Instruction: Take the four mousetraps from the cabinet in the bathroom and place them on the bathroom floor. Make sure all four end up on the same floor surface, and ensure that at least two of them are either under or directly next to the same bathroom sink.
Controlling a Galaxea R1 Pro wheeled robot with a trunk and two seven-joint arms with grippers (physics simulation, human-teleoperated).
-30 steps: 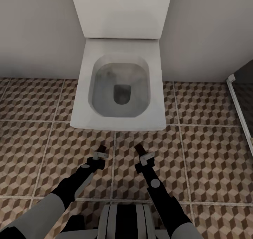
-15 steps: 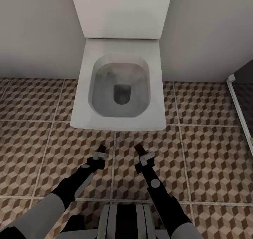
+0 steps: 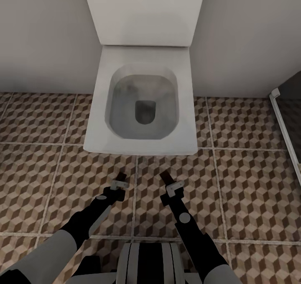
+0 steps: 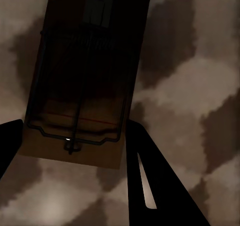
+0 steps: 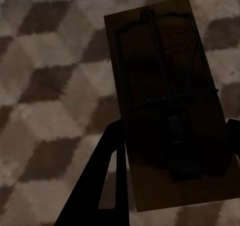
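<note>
- Mousetraps: one per gripper, left [image 4: 82, 81] and right [image 5: 170, 101], above bathroom floor [image 3: 251, 183], near toilet [image 3: 142, 104].
- Fingers [image 4: 145, 181] pinching board edges.
- Likely light, stiff; hold wood, avoid wire.

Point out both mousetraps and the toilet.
left pincer's mousetrap [image 4: 82, 76]: left wrist view, board centre.
right pincer's mousetrap [image 5: 170, 101]: right wrist view, board centre.
toilet [image 3: 98, 121]: head view, left rim.

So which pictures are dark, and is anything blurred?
Head view: evenly lit, toilet and floor fairly sharp. Left wrist view: dim, trap in shadow. Right wrist view: dim too, trap nearly black, tiles soft and blurred.
</note>
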